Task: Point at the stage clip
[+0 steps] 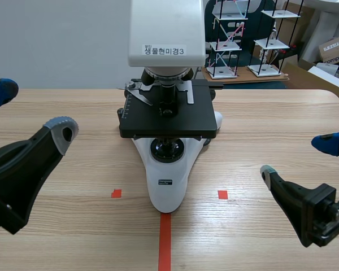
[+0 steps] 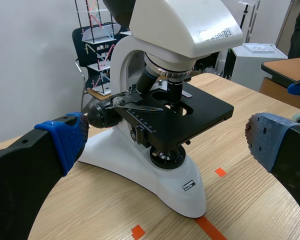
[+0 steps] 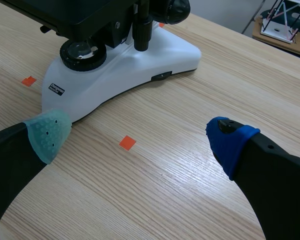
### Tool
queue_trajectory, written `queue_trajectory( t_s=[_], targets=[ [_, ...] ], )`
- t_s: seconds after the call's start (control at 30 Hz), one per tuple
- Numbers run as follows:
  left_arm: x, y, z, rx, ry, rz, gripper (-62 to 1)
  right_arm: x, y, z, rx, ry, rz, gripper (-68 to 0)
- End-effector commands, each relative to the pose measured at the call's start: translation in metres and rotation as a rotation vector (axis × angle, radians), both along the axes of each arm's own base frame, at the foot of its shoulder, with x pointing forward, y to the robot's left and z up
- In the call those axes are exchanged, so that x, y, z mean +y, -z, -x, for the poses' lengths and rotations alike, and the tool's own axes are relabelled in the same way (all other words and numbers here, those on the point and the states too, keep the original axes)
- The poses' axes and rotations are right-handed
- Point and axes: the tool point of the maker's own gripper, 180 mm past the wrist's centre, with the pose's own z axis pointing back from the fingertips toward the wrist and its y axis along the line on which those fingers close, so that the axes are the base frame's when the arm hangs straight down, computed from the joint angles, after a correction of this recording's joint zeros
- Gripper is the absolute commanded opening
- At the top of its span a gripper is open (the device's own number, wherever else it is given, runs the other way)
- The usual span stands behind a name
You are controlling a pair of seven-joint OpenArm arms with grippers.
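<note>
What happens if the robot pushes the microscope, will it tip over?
Probably not easily: its wide white base sits flat on the table, so it would likely slide or stay put. The big head makes a high push riskier. The thin metal stage clip looks bendy and delicate.

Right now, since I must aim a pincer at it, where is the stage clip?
The stage clip lies on the microscope stage, at its rear left in the scene view, just left of the objective lens.
</note>
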Motion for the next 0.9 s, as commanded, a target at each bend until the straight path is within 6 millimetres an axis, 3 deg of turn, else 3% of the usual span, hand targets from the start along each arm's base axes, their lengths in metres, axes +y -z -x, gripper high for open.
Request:
queue_trajectory(
  t_s=[0.0,0.87],
  targets=[
    [-0.0005,-0.0033,0.0011,-0.007,0.0,0.018,1.4,-0.0007,-0.0088,-0.0033,-0.029,-0.003,0.0,-8.0],
    [-0.0004,-0.0033,0.0011,-0.007,-0.001,0.018,1.4,-0.0013,-0.0059,-0.0027,-0.02,-0.006,0.017,-8.0]
  ],
)
